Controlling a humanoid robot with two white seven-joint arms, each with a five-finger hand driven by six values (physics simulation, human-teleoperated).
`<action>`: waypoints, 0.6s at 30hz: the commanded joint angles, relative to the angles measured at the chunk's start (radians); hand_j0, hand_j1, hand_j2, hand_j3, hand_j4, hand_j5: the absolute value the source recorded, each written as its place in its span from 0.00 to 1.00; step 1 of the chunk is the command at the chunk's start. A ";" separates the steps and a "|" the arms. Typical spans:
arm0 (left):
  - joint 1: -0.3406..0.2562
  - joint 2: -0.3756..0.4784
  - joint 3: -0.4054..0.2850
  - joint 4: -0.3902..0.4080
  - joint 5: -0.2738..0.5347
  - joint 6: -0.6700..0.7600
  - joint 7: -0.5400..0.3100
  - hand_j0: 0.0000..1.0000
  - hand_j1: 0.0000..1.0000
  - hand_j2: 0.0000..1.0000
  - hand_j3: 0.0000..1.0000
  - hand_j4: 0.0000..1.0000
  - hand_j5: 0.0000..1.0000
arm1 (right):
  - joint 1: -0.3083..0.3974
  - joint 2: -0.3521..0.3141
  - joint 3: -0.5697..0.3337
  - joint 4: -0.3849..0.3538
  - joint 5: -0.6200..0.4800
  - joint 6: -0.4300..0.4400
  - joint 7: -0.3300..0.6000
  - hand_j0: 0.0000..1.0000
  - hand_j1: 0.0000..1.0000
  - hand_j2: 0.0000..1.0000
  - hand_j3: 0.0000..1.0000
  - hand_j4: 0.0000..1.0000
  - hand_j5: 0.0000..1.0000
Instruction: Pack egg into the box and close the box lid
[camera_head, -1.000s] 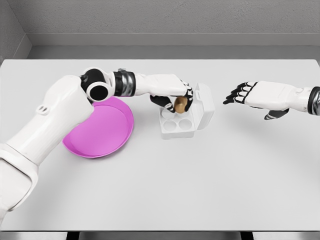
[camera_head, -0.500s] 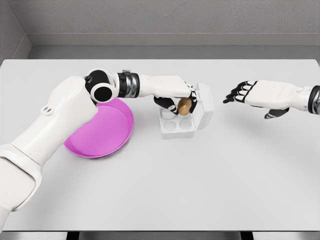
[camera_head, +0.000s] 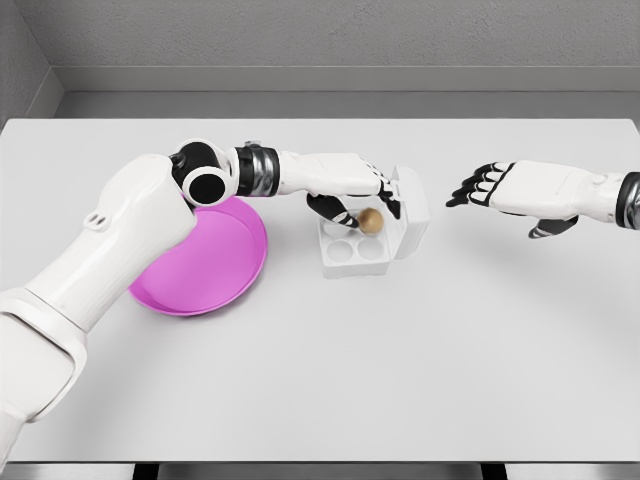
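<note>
Fingers (camera_head: 345, 208) of the left hand (camera_head: 352, 188) hang loosely curled and spread over the back of the egg box (camera_head: 365, 235), with nothing pinched between them; dark fingertips point down at the tray's rear left pocket and toward the egg (camera_head: 370, 221) just beside them.

Starting at the left of the head view, the white left arm (camera_head: 120, 240) rises from the lower left corner and bends at a round black-capped joint near the upper edge of the pink plate (camera_head: 205, 262). That shallow round plate lies flat on the tabletop (camera_head: 400, 370), partly covered by the arm.

From the joint the forearm runs rightward, past a metal-coloured wrist band, to the hand above the box. The box is white, with round pockets in its tray. Its lid (camera_head: 410, 212) stands open, raised at the right-hand back side. The brown egg sits in the rear right pocket, close against the raised lid, apart from the fingertips as far as can be told. The two front pockets show as hollow rings.

Farther right, well apart from the box, the right hand (camera_head: 510, 190) hovers above the tabletop, palm down, its fingers spread and relaxed, gripping nothing. Its arm enters from the right edge.
</note>
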 joint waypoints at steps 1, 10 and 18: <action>0.000 0.000 0.002 0.000 0.007 0.003 0.000 0.71 0.71 0.71 0.71 0.71 0.71 | 0.000 -0.001 0.000 0.000 -0.004 0.003 0.000 1.00 1.00 1.00 1.00 1.00 1.00; 0.000 0.015 0.005 0.000 0.007 0.003 0.000 0.71 0.71 0.71 0.71 0.71 0.71 | 0.000 -0.001 0.000 0.000 -0.004 0.003 0.000 1.00 1.00 1.00 1.00 1.00 1.00; -0.002 0.038 0.040 0.001 0.007 0.003 0.000 0.71 0.71 0.71 0.71 0.71 0.71 | 0.000 -0.003 0.000 0.000 -0.004 0.003 0.000 1.00 1.00 1.00 1.00 1.00 1.00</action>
